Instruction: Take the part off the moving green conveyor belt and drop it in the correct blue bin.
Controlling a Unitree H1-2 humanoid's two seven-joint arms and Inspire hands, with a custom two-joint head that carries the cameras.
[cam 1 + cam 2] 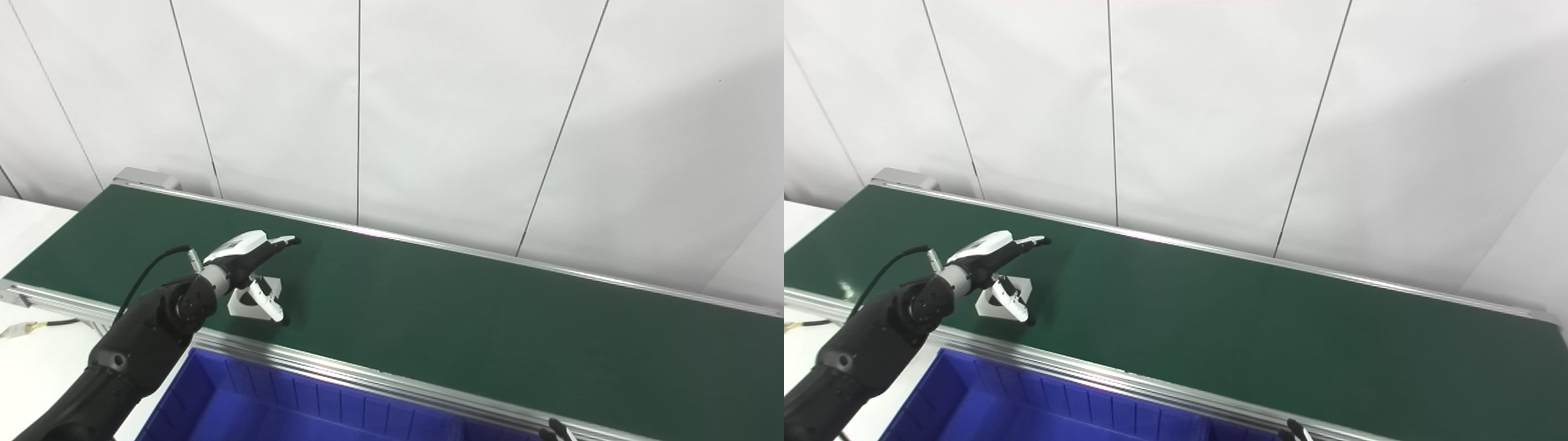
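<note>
Running across the scene from far left to near right:
Belt: the green conveyor belt [465,318] fills the middle ground, bare green from just right of the left hand all the way to the right edge.
Far edge: a thin aluminium rail [429,244] bounds the belt on the wall side, with white wall panels [459,110] rising right behind it.
Near edge: a wider aluminium side frame [343,367] bounds the belt on the robot's side; the blue bin [269,404] sits just below and against it, its ribbed inner wall showing.
Left end: the belt stops at a small grey end block [147,177]; a white table surface [30,361] lies to the left, with a cable and connector [24,329] on it.
Part: a flat white plate with a dark round hole, the white part [992,303] lies on the belt's near-left stretch, close to the near frame.
Left hand: the left hand [254,266] hovers over the part, fingers spread wide and holding nothing; the long fingers [283,241] point right beyond the part's far side, and the thumb [269,304] crosses over the part's near-right side. Whether the thumb touches the plate cannot be told.
Right hand: only dark fingertips of the right hand [558,430] peek in at the bottom edge; its spread cannot be judged.
Writing: none legible.
</note>
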